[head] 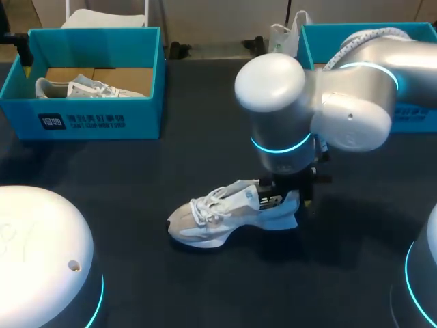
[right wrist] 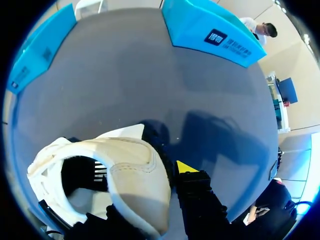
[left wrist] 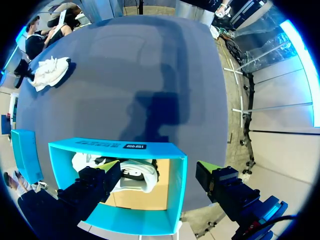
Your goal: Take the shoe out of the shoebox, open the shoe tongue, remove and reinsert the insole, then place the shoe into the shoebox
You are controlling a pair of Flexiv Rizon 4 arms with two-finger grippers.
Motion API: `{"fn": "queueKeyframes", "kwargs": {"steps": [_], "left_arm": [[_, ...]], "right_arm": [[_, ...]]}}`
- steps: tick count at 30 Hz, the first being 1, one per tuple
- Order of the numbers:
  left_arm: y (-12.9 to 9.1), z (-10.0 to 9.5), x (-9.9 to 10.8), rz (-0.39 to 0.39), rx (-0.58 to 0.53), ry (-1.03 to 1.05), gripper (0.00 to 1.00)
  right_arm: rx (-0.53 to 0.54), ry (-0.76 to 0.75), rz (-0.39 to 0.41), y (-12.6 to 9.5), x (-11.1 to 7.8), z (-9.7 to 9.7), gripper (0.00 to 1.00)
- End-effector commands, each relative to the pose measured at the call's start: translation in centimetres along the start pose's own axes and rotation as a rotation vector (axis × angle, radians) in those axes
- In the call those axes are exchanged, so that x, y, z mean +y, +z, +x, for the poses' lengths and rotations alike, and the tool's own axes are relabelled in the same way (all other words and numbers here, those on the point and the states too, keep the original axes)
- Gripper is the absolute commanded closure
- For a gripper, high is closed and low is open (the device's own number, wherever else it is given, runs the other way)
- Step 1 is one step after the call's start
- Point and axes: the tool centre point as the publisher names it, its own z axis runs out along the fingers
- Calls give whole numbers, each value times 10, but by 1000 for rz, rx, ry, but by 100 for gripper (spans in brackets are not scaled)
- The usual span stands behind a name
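Starting at my left, the left arm [head: 41, 253] fills the near corner of the dark table [head: 171, 157] in the head view. Its wrist view shows the left gripper [left wrist: 157, 170] hanging over the left shoebox [left wrist: 176, 175], the two yellow-tipped fingers [left wrist: 106, 165] spread wide apart with nothing touching them, so those jaws stand open. The left shoebox [head: 147, 75] is blue and open-topped, it sits at the far left of the table, and a second shoe [head: 89, 87], pale with laces, lies inside it on the brown floor of the box; the same second shoe [left wrist: 137, 175] shows under the left gripper. Moving toward the middle, the shoe [head: 218, 215] of the task is out on the bare table, upright on its sole, white with grey panels, toe toward my left and heel toward my right, well apart from both boxes. From the left wrist it is a small white shape [left wrist: 50, 72] far across the table. At its heel is the right gripper [head: 292, 193], carried by the right arm [head: 341, 102] that comes in from the right and bends down over the table. In the right wrist view the padded heel collar of the shoe [right wrist: 135, 175] sits between the fingers [right wrist: 186, 167], which press it from both sides, so these jaws are closed on the heel. Farthest right, partly behind the arm, stands the right shoebox [head: 311, 48], also blue.
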Motion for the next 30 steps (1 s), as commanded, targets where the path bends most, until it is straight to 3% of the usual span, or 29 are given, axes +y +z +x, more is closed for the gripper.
{"fn": "queueKeyframes", "kwargs": {"steps": [1,23,30], "left_arm": [[0,0,-1,-3,3,0,0],[0,0,-1,-3,3,0,0],[0,0,-1,-3,3,0,0]], "right_arm": [[-7,-3,7,4,1,8,100],[4,-40,45,20,7,14,100],[54,-54,57,32,7,9,100]]}}
